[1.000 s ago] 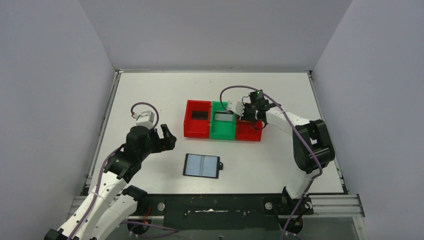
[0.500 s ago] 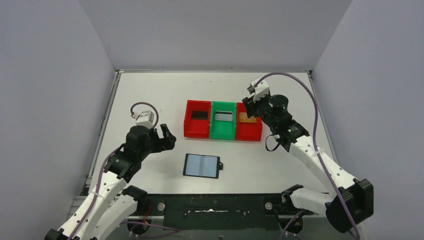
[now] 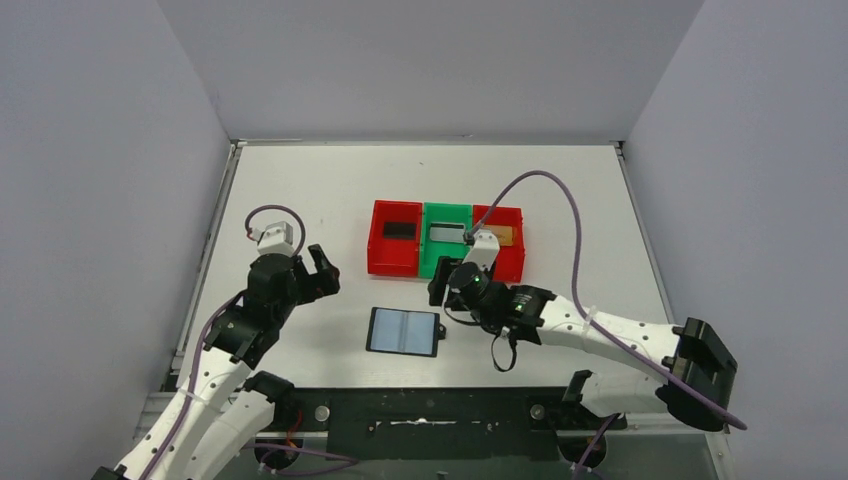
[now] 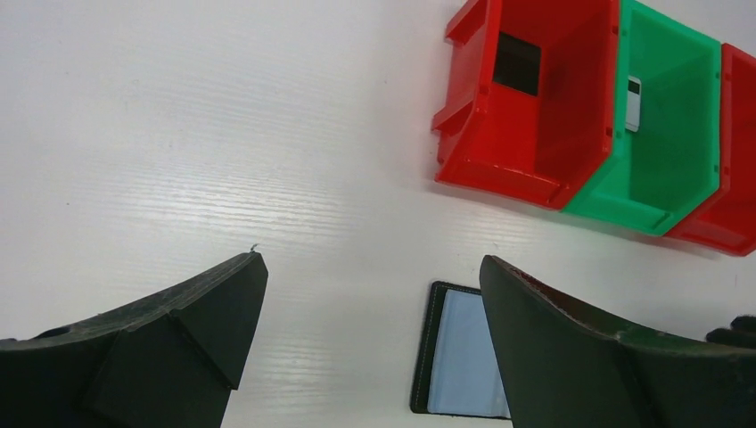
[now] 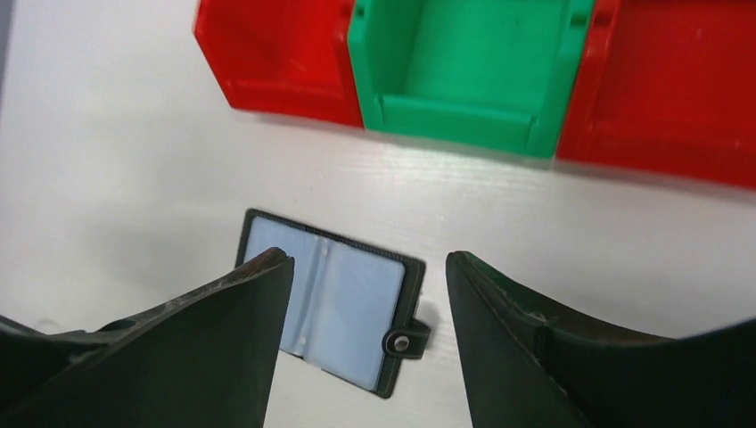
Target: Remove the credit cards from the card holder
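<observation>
Right pincer (image 5: 367, 267), jaws apart, empty; wallet (image 5: 330, 303) just below it seems light, thin, bendy: take its edge.

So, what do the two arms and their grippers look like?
The left arm and right arm have white links and black joints, with a purple cable along each. A small green light glows on the right one. The left gripper and right gripper have thick black wedge-shaped fingers.
</observation>
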`<state>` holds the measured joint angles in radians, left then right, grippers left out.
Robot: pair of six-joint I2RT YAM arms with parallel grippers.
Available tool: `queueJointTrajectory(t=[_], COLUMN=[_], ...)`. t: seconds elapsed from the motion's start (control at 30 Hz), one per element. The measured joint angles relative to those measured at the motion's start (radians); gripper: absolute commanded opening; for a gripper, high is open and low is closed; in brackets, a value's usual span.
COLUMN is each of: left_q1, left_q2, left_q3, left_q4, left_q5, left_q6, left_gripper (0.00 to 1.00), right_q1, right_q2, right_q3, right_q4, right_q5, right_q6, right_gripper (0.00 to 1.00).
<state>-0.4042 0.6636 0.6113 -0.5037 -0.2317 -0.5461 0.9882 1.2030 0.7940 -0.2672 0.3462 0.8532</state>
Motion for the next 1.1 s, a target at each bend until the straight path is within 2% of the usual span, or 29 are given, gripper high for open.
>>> queueJointTrajectory(t=[0.17, 0.37, 0.6, 0.9, 1.1], left_q1=[0.006, 0.016, 0.022, 0.026, 0.026], left_q2=[-0.002, -0.010, -0.038, -0.044, -0.050], left_q3=[0.000, 0.000, 0.000, 0.000, 0.000], left_q4=[-0.016, -0.042, -0.055, -0.055, -0.055], left_q5=[-0.057, -0.122, -0.172, -0.184, -0.185], left_q6=[-0.026, -0.052, -0.077, -0.082, -0.082], left_gripper=[0.93, 0.94, 0.94, 0.94, 0.95], right_q1=[0.159, 0.260, 0.277, 0.275, 0.275], right_q2=[0.174, 0.424, 0.523, 0.547, 0.639], right_q3=[0.097, 0.311, 0.385, 0.387, 0.469], right_q4=[-0.111, -0.216, -0.248, -0.219, -0.220], right_q5=[0.148, 0.231, 0.233, 0.169, 0.137], right_q6=[0.161, 0.289, 0.327, 0.323, 0.312], right_gripper=[0.74, 0.73, 0.70, 0.70, 0.71])
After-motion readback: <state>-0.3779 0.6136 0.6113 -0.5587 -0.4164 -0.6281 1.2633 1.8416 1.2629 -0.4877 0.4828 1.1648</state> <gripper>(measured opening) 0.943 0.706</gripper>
